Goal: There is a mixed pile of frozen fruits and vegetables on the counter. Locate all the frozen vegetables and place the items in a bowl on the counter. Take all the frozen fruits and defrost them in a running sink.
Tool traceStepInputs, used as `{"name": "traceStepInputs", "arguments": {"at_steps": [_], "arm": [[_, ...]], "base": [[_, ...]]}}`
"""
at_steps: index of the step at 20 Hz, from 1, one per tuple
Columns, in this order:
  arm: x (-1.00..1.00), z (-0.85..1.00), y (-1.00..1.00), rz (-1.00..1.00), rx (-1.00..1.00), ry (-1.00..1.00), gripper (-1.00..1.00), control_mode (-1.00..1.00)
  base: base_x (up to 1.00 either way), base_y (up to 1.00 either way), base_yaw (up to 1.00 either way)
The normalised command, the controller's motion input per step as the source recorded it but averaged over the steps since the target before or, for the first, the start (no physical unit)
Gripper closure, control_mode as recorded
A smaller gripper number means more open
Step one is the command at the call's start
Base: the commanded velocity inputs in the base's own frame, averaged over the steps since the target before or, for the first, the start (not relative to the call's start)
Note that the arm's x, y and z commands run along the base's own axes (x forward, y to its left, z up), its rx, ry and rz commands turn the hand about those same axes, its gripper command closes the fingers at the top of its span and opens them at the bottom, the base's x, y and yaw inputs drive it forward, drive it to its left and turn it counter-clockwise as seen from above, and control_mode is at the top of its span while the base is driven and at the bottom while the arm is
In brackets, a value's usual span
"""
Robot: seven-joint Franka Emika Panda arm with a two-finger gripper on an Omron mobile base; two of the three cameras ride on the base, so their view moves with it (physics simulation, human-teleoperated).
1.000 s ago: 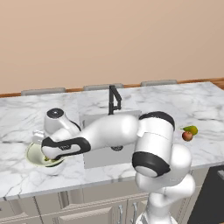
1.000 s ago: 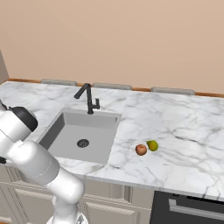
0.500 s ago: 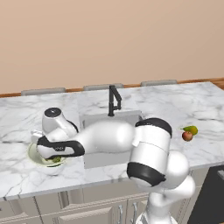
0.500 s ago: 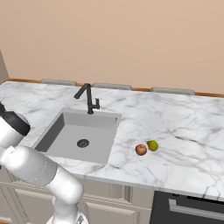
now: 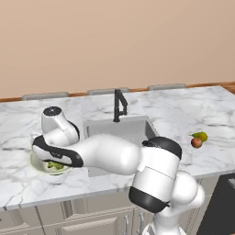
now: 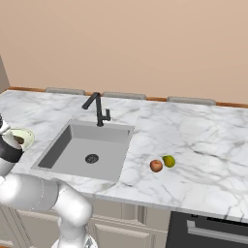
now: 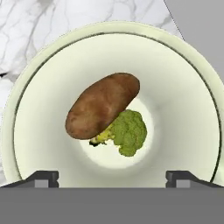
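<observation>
My gripper (image 7: 112, 178) hangs open right above the pale yellow-green bowl (image 7: 183, 78), its two fingertips (image 7: 42, 176) set wide apart with nothing between them. In the bowl the brown potato (image 7: 101, 111) leans on the green broccoli floret (image 7: 128, 131). In the left base view the hand covers most of the bowl (image 5: 38, 163) at the counter's left, with some broccoli (image 5: 56, 166) showing. The red apple (image 5: 196, 142) and the yellow-green pear (image 5: 200, 136) lie together on the marble right of the sink (image 5: 133, 131). The right base view shows the apple (image 6: 156, 165) and the pear (image 6: 168, 161) too.
The black faucet (image 5: 119, 104) stands behind the grey basin, whose round drain (image 6: 91, 158) is dry. My long white arm stretches across the sink's front edge. Bare marble counter (image 6: 203, 140) spreads around the fruits, and a dark appliance (image 6: 208, 232) sits below it.
The arm has swung lower and further left while the hand stays over the bowl. The potato now lies loose in the bowl on the broccoli. The fruits have not moved.
</observation>
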Motion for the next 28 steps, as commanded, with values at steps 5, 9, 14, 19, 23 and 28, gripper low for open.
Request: {"name": "traceStepInputs", "arguments": {"at_steps": [5, 9, 14, 19, 23, 28], "arm": [[-0.09, 0.39, -0.22, 0.00, 0.00, 0.03, -1.00, -1.00], [0.00, 0.31, -0.14, 0.00, -0.01, 0.07, -1.00, -1.00], [-0.17, 0.29, -0.27, 0.00, -0.01, 0.09, -1.00, -1.00], [-0.21, 0.02, -0.50, -0.03, -0.04, 0.06, -1.00, -1.00], [-0.20, 0.00, -0.77, 0.00, -0.10, 0.05, -1.00, -1.00], [-0.13, 0.00, -0.86, 0.00, -0.08, 0.00, -1.00, -1.00]], "base": [[0.00, 0.00, 0.00], [0.00, 0.00, 0.00], [0.00, 0.00, 0.00], [0.00, 0.00, 0.00], [0.00, 0.00, 0.00], [0.00, 0.00, 0.00]]}}
